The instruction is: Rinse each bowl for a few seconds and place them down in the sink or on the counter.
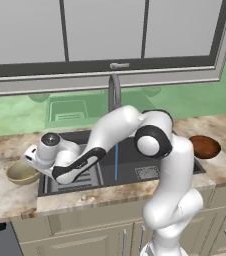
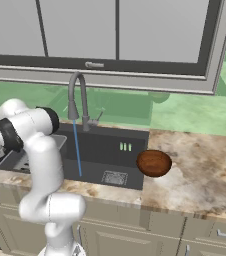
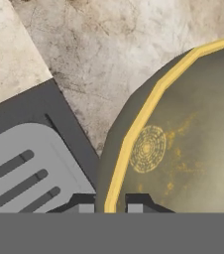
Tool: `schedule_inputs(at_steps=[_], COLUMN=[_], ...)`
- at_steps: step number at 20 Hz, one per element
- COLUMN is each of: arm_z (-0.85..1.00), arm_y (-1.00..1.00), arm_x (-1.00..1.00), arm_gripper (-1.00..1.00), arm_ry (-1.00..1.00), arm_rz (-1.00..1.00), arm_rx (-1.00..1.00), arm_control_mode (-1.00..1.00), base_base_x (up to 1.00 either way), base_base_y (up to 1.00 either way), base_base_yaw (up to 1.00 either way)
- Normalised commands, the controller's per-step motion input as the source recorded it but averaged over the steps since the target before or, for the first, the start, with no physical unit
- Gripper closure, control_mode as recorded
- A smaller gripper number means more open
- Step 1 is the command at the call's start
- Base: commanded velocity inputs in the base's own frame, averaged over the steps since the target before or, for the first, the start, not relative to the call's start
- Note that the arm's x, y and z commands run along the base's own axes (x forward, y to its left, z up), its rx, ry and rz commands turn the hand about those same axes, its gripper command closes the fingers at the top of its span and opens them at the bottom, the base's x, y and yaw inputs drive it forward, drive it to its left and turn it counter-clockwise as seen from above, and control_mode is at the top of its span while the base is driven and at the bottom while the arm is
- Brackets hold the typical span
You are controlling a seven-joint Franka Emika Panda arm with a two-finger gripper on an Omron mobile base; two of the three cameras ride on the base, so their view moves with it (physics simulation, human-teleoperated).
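claw (image 3: 107, 207) pinching olive-gold bowl (image 3: 183, 144) rim, low.

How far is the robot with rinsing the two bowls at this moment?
Done: the tap runs, a blue stream falling into the sink. In hand: the gripper is shut on the rim of the olive-gold bowl, over the counter left of the sink. Left: the reddish-brown bowl sits untouched on the right. Whether the gold bowl was already rinsed cannot be told.
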Motion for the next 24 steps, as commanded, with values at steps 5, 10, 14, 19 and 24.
schedule_inputs(at_steps=[5, 10, 14, 19, 24], arm_z=[-0.17, -0.18, -0.2, -0.2, -0.05], arm_y=[0.18, 0.2, 0.18, 0.17, 0.29], arm_x=[0.09, 0.11, 0.1, 0.09, 0.11], arm_gripper=[1.0, 1.0, 1.0, 1.0, -1.0], arm_ry=[0.01, 0.02, 0.01, 0.01, 0.0], arm_rz=[0.01, 0.01, 0.02, 0.01, 0.0], arm_rx=[0.0, 0.0, 0.0, 0.0, -0.03], arm_control_mode=[-1.0, -1.0, -1.0, -1.0, -1.0], base_base_x=[0.0, 0.0, 0.0, 0.0, 0.0], base_base_y=[0.0, 0.0, 0.0, 0.0, 0.0], base_base_yaw=[0.0, 0.0, 0.0, 0.0, 0.0])
